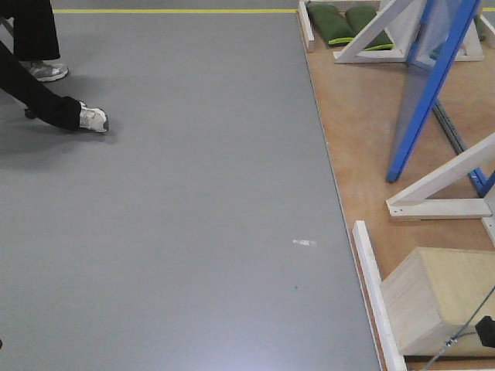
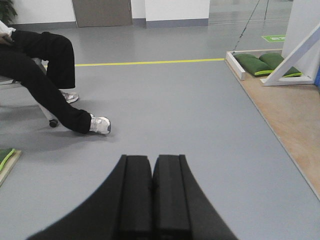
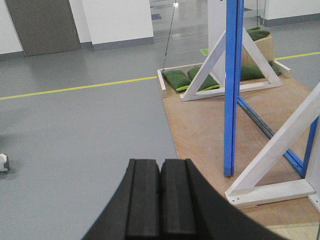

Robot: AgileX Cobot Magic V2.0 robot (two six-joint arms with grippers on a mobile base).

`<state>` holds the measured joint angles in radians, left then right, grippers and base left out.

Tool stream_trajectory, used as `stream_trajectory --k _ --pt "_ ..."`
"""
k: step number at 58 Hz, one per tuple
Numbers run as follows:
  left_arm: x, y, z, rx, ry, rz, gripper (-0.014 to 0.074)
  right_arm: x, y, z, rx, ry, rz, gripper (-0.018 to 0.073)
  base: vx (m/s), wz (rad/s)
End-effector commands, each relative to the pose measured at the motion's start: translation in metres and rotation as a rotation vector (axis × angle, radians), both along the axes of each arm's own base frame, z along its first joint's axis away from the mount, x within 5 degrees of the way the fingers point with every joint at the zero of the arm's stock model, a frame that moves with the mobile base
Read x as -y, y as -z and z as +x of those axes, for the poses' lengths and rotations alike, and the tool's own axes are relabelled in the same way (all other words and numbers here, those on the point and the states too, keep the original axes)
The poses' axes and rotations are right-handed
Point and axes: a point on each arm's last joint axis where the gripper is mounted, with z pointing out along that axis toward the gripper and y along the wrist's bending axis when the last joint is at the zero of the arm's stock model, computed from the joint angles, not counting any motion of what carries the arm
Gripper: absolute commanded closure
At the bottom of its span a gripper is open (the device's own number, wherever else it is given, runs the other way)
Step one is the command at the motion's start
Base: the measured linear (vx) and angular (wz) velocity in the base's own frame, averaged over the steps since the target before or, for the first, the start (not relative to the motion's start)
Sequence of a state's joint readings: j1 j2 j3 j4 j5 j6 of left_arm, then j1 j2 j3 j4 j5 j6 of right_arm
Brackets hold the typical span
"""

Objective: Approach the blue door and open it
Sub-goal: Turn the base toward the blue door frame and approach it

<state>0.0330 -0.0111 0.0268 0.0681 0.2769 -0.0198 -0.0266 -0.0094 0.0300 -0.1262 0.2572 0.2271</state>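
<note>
The approach stage is judged to be in hand, since the door has not yet been reached. The blue door is seen edge-on at the right of the front view, stood on a plywood platform between white diagonal braces, well apart from both arms. No lever handle can be made out in any view. The left gripper is held with its pads pressed together on nothing, and the right gripper likewise. For the next move, a drive of the base straight ahead alongside the platform is called for, so that the panel is neared and its handle found. The platform's raised white rim should be allowed for, and the seated person at the left kept clear of
</note>
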Motion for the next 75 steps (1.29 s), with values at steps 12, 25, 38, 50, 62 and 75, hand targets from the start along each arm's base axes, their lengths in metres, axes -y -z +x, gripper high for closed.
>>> stream_trajectory --k 12,25,38,50,62,75 --pt "0.0007 -0.0170 -0.0007 0.126 0.008 -0.004 0.0524 -0.0006 -0.0078 0.0001 0.098 -0.006 -0.014 0.0559 0.44 0.00" --pt "0.0007 -0.0170 -0.0007 0.126 0.008 -0.004 0.0524 -0.0006 -0.0078 0.0001 0.098 -0.006 -0.014 0.0559 0.44 0.05" --pt "0.0007 -0.0177 -0.0008 0.128 0.008 -0.004 0.0524 -0.0006 -0.0081 0.0001 0.098 -0.006 -0.014 0.0559 0.40 0.00" --pt "0.0007 -0.0177 -0.0008 0.128 0.008 -0.004 0.0524 -0.0006 -0.0081 0.0001 0.098 -0.006 -0.014 0.0559 0.37 -0.02" --pt "0.0007 -0.0177 -0.0008 0.128 0.008 -0.004 0.0524 -0.0005 -0.0080 0.0001 0.097 -0.006 -0.014 0.0559 0.35 -0.02" --pt "0.0007 -0.0177 -0.0008 0.128 0.008 -0.004 0.0524 -0.0005 -0.0080 0.0001 0.097 -0.006 -0.014 0.0559 0.33 -0.02"
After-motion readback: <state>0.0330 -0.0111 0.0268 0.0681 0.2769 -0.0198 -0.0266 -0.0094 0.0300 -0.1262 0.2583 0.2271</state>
